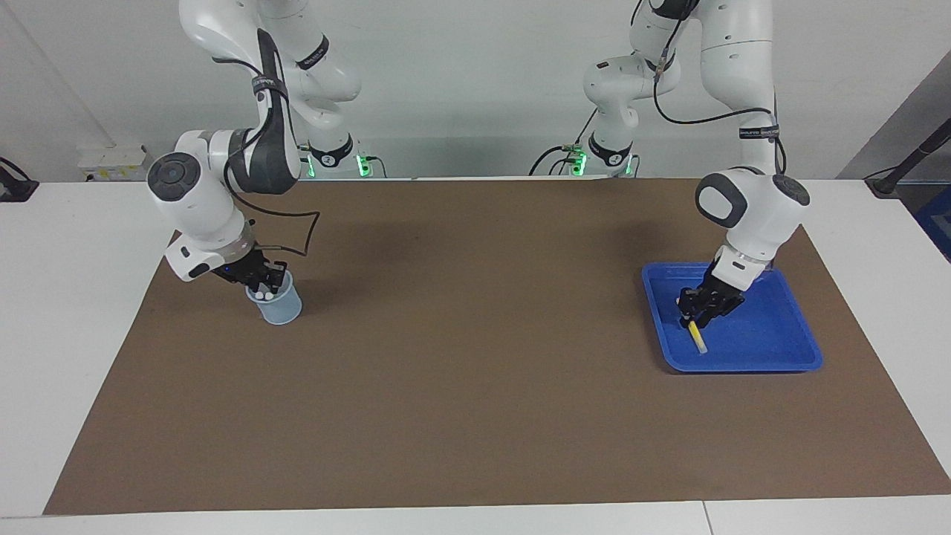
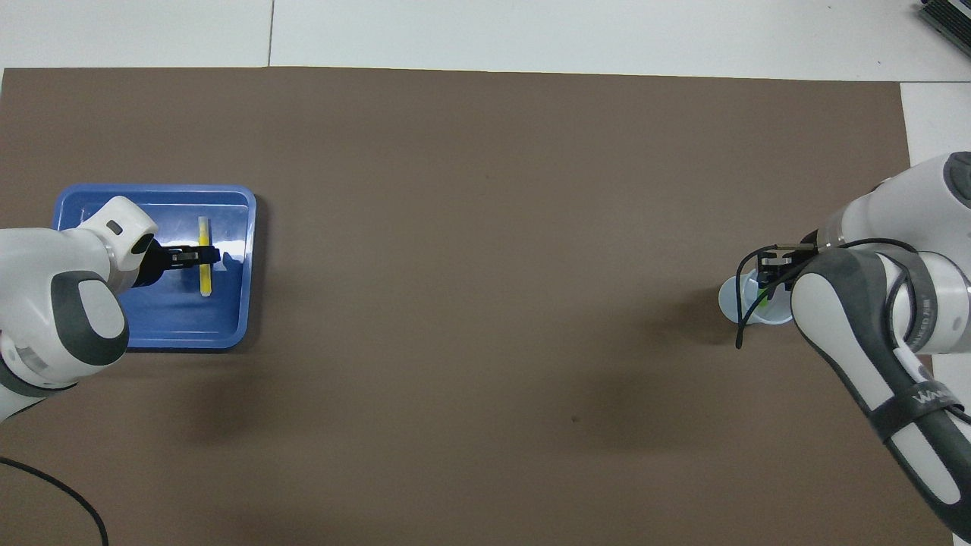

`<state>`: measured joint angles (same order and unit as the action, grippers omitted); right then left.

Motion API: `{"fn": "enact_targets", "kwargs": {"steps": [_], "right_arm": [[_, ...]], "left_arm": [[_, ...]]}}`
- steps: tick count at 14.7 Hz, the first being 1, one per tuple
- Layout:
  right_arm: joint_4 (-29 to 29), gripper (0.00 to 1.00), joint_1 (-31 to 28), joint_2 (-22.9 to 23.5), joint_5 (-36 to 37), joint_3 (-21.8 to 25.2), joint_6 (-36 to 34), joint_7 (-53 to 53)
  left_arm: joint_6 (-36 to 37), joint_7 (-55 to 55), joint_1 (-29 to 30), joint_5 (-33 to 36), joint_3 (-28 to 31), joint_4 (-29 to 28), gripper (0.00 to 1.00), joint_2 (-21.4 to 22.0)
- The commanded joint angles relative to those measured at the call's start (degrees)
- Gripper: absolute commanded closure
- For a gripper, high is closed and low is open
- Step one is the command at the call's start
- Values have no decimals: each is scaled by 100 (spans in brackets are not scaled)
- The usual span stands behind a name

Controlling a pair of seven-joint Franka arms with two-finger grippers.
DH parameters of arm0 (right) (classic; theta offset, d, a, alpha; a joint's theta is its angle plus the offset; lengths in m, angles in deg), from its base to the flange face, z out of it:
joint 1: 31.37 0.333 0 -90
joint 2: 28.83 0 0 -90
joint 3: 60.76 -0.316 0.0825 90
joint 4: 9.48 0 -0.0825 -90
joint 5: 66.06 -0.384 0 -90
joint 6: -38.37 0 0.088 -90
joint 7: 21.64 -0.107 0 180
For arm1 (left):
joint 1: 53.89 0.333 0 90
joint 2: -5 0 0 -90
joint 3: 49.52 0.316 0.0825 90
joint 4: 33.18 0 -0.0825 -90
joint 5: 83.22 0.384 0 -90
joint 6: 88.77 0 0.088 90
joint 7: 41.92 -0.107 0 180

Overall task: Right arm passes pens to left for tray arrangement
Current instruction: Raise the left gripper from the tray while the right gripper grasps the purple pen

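The left gripper [image 1: 697, 312] sits low over the yellow pen [image 1: 698, 338] lying in the blue tray [image 1: 795, 357], grip unreadable, and should lift straight up, while the right gripper [image 1: 261, 281], grip also unreadable, dips into the pale-blue cup [image 1: 281, 308] for the green pen [image 2: 761, 297].

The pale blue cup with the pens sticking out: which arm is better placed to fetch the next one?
The right arm, I'd say. Its right gripper is at the cup's mouth among the pen tips, while the left gripper is at the table's other end, over the blue tray and yellow pen.
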<state>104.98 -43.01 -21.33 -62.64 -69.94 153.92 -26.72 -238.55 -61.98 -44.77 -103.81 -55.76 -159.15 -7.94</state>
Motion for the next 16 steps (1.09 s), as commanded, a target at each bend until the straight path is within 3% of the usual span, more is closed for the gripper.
{"fn": "enact_targets", "kwargs": {"steps": [1, 3, 9, 12, 16], "right_arm": [[-46, 24, -92, 32, 89, -75, 99, 112], [-222, 16, -93, 120, 89, -75, 38, 121], [-671, 23, 57, 261, -25, -101, -165, 138], [-584, 26, 118, 261, -95, -110, -8, 130], [-425, 28, 188, 261, -324, -101, 126, 68]], "left_arm": [[-86, -60, -16, 126, 53, -16, 33, -42], [-51, -51, 1, 126, 53, 10, 33, -42], [809, 457, 2, -15, 27, 695, 32, -7], [1188, 546, -25, -803, 18, 1020, 32, 63], [1223, 696, -95, -1814, -26, 1048, 29, 212]]}}
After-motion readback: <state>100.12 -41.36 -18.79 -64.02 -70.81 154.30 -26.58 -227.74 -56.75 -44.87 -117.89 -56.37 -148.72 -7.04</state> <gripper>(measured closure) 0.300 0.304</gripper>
